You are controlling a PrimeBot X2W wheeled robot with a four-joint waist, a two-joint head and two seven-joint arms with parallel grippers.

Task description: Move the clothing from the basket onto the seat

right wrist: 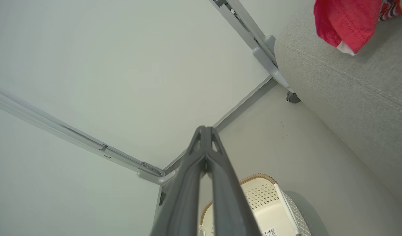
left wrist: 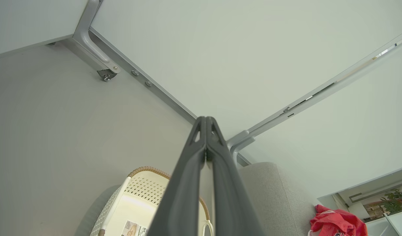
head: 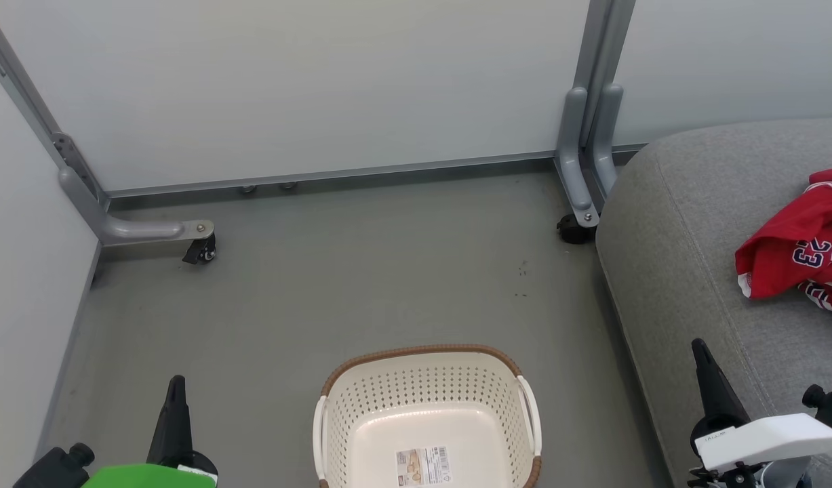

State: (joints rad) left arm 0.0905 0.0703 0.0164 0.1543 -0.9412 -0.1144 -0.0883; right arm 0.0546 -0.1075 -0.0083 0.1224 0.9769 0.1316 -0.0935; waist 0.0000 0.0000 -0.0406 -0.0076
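The cream perforated basket (head: 426,379) with a brown rim stands on the floor at bottom centre, holding only a paper label on its bottom. Red clothing (head: 799,247) with white trim and lettering lies bunched on the grey seat (head: 680,224) at the right. My left gripper (head: 176,386) points up at the lower left, shut with nothing in it, left of the basket. Low on the right, my right gripper (head: 702,352) is shut and empty over the seat's front edge. The left wrist view shows the basket (left wrist: 140,188), seat (left wrist: 273,190) and clothing (left wrist: 336,224); the right wrist view shows clothing (right wrist: 346,23) on the seat (right wrist: 351,88).
Pale partition panels on grey metal feet with castors (head: 200,252) (head: 575,230) wall in the grey floor (head: 361,285) at the back and left. A striped multicoloured patch shows on the red clothing in the right wrist view.
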